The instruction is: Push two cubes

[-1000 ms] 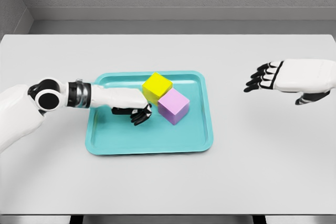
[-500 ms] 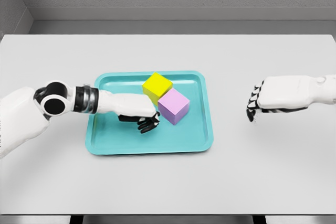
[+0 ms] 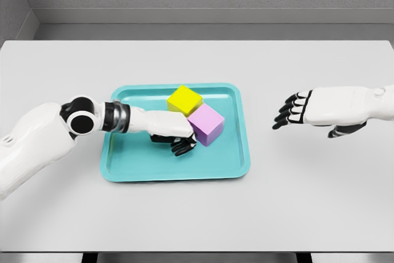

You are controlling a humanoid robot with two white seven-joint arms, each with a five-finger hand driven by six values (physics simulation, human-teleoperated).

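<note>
A yellow cube (image 3: 184, 100) and a pink cube (image 3: 207, 124) sit touching each other inside a teal tray (image 3: 229, 164) at the table's middle. My left hand (image 3: 183, 145) reaches across the tray from the left; its black fingers are loosely curled, holding nothing, and they press against the pink cube's left lower side. The yellow cube lies just behind that hand's back. My right hand (image 3: 288, 110) hovers over the bare table well right of the tray, fingers spread and pointing left toward it.
The tray's raised rim surrounds both cubes. The grey table (image 3: 197, 214) stretches wide around the tray, with a wall behind its far edge.
My left hand slid rightward across the tray until it met the pink cube, which shifted slightly right. The right hand drifted a little left toward the tray and spread its fingers.
</note>
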